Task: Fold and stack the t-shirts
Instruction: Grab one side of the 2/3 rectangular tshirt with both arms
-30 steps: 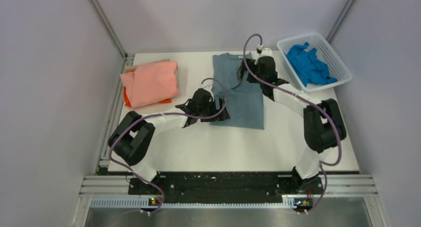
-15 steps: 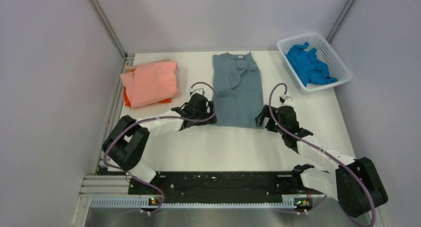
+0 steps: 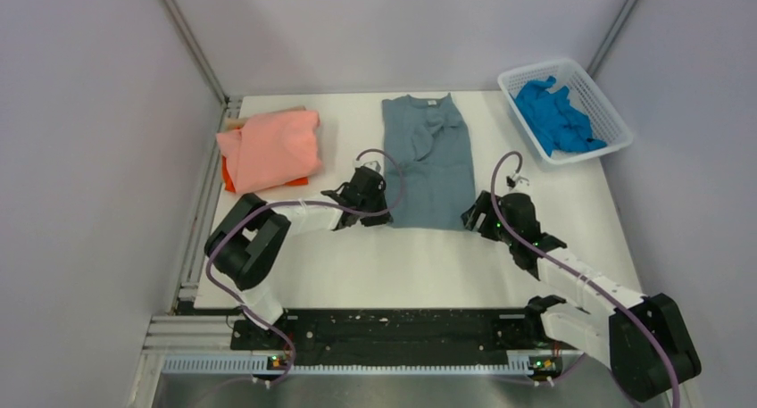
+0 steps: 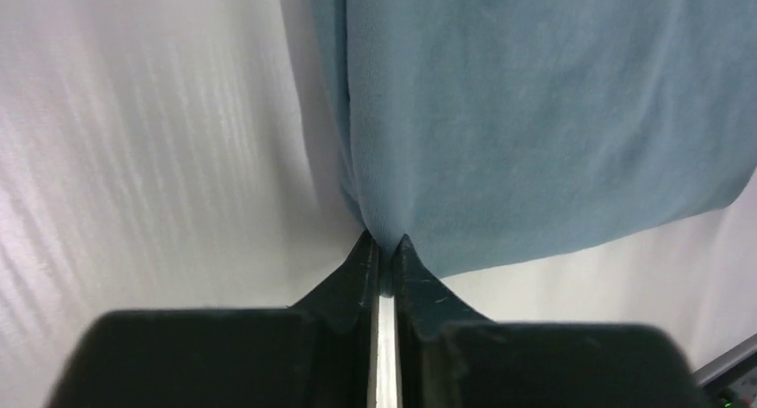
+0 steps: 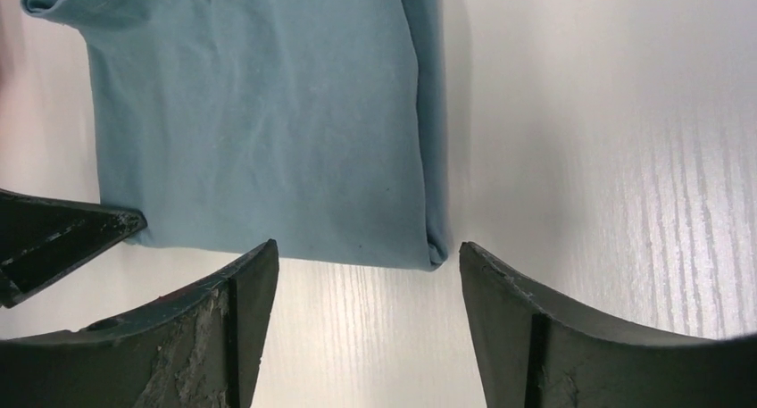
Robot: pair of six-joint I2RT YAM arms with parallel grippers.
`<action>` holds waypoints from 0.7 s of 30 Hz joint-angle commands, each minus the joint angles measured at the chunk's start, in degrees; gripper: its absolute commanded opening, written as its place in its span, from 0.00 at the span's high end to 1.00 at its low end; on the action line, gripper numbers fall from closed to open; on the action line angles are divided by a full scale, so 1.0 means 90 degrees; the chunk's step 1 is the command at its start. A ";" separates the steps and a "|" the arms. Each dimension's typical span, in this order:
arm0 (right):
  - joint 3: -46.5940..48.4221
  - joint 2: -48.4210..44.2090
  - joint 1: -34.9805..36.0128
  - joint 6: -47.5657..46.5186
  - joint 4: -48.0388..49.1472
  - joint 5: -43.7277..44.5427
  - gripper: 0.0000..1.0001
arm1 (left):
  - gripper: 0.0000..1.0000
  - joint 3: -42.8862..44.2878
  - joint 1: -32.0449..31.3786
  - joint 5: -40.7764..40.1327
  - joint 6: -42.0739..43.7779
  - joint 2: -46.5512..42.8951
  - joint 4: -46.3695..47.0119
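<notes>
A: Where's the grey-blue shirt [image 3: 428,162]?
B: Centre of the frame in the top view, flat on the white worktop [image 3: 428,265]. Collar toward the top, sides folded in, so a long narrow shape.
A: Left tool [image 4: 384,247]?
B: Closed on the shirt's lower-left corner. The wrist view shows its fingers [image 4: 353,274] pinched together with the cloth edge caught at the tips.
A: Right tool [image 5: 366,256]?
B: Open, jaws wide apart, low over the worktop at the shirt's lower-right corner. That corner lines up with the gap, about level with the fingertips and nearer the finger on the right of the frame. Nothing held.
A: Other shirts?
B: Salmon-pink shirt [image 3: 272,147] folded at upper left, lying on the orange shirt [image 3: 228,176], of which only an edge shows. Bright blue shirt [image 3: 555,115] crumpled in the white mesh basket [image 3: 536,66] at upper right.
A: Arms?
B: Both reach in from the bottom edge, one to each lower corner of the grey-blue shirt.
</notes>
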 commanded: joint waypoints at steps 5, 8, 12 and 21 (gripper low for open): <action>0.0724 0.0805 0.0470 -0.0347 -0.0555 0.0636 0.35 | 1.00 0.0342 -0.0124 -0.0399 -0.0198 0.0527 -0.0696; 0.0912 0.1235 0.0483 -0.0321 -0.0794 0.0835 0.41 | 1.00 0.0289 -0.0117 -0.0565 -0.0217 0.0463 -0.0778; 0.0993 0.1627 0.0523 -0.0290 -0.0718 0.0601 0.52 | 1.00 0.0225 -0.0114 -0.0741 -0.0243 0.0399 -0.0871; 0.1083 0.2460 0.0619 -0.0481 0.0107 0.0165 0.58 | 1.00 0.0382 -0.0114 -0.0415 -0.0207 0.0606 -0.0759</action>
